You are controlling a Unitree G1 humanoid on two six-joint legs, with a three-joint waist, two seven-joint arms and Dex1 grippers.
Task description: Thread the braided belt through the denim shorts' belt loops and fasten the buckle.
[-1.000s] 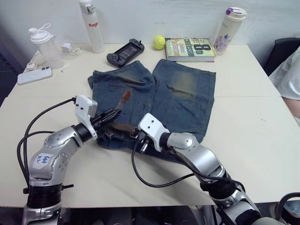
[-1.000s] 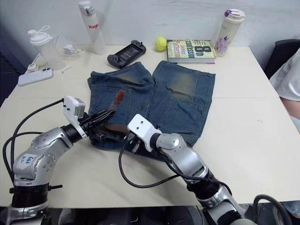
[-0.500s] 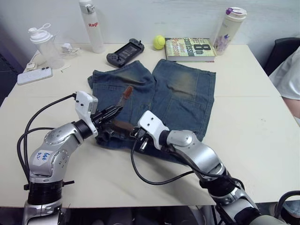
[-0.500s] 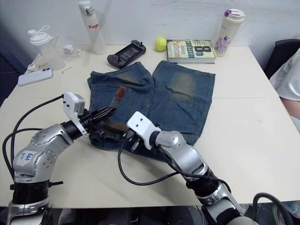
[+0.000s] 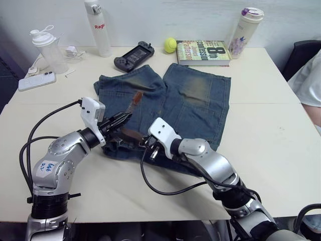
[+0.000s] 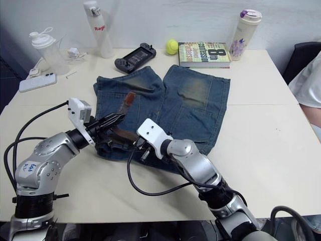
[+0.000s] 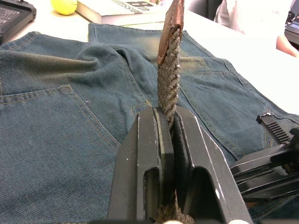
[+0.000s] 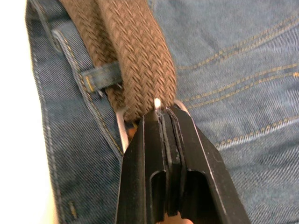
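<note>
- A pair of blue denim shorts (image 5: 175, 100) lies flat in the middle of a pale table (image 5: 261, 130), waistband toward the robot, the two legs pointing away toward the far edge.
- The braided belt (image 8: 131, 60) is a brown woven strap lying along the waistband, its long axis across the shorts from side to side.
- In the right wrist view, the strap passes under one of the belt loops (image 8: 100, 74), a short denim strip crossing it.
- The left gripper (image 5: 120, 119) has its two black fingers pressed together on the strap's free end, which sticks up and away from the robot, its leather tip (image 7: 170, 28) tilted toward the left leg of the shorts.
- The right gripper (image 8: 163, 116) has its fingers closed at the silver buckle (image 8: 122, 130), pinching the metal frame where the strap meets it.
- The two grippers sit near each other over the waistband's left half.
- Along the far edge stand a book (image 5: 203, 51), a yellow ball (image 5: 170, 45), a game controller (image 5: 133, 55) and bottles (image 5: 98, 27).
</note>
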